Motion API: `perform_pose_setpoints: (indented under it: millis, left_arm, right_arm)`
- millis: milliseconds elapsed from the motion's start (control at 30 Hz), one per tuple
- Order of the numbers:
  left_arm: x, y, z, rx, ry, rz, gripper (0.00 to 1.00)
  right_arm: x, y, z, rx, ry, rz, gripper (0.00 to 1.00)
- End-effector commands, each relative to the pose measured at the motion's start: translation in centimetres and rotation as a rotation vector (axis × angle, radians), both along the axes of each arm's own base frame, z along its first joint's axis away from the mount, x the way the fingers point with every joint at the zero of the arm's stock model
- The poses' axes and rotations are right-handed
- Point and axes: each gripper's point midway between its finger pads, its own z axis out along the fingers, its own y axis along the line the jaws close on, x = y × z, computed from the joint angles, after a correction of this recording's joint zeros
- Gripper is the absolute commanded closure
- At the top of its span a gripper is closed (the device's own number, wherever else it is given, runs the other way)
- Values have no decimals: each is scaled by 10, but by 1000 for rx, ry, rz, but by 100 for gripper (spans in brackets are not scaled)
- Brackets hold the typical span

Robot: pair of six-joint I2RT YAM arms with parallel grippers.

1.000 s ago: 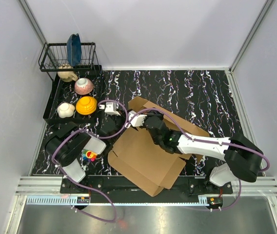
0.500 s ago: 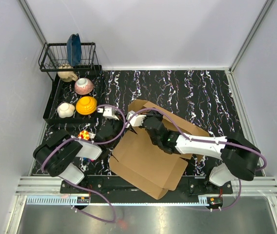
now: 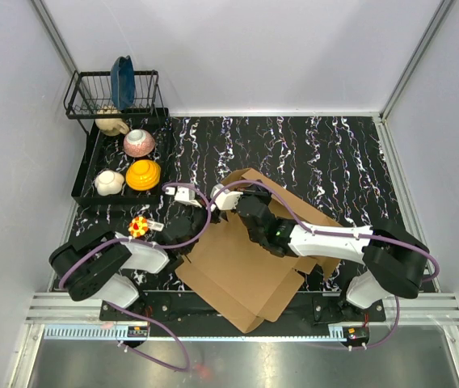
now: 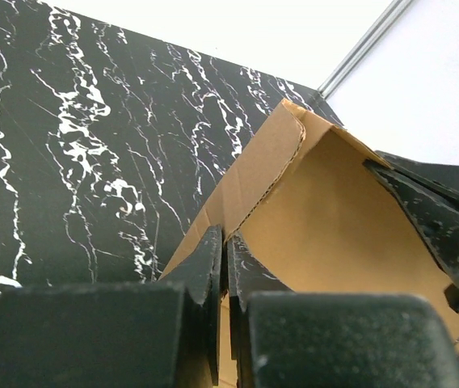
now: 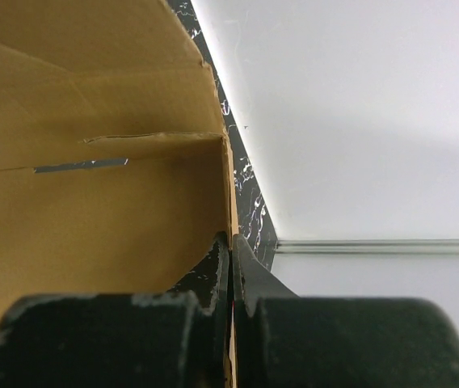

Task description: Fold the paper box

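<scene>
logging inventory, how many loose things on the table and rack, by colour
brown paper box: 1
blue plate: 1
beige piece: 1
pink bowl: 1
orange bowl: 1
white piece: 1
multicoloured toy: 1
total: 7

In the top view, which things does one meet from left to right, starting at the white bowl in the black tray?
white bowl → orange bowl → paper box → right arm's shoulder. The left arm overlaps the bowls in this order, so it is left out.
</scene>
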Motion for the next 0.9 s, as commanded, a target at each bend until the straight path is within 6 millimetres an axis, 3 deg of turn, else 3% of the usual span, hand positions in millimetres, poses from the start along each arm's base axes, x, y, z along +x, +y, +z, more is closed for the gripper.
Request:
perform_pose_setpoints:
  millis: [0, 333, 867]
  left_arm:
    - [-15, -11, 36, -165, -72, -38, 100]
    - [-42, -25, -5, -191, -5, -82, 100]
    - [-43, -38, -21, -191, 23, -85, 100]
  right_arm:
    - [-10, 7, -11, 19, 19, 24, 100]
    - [-23, 1, -19, 35, 24, 11, 100]
    - [-33, -2, -33, -45, -15, 2, 100]
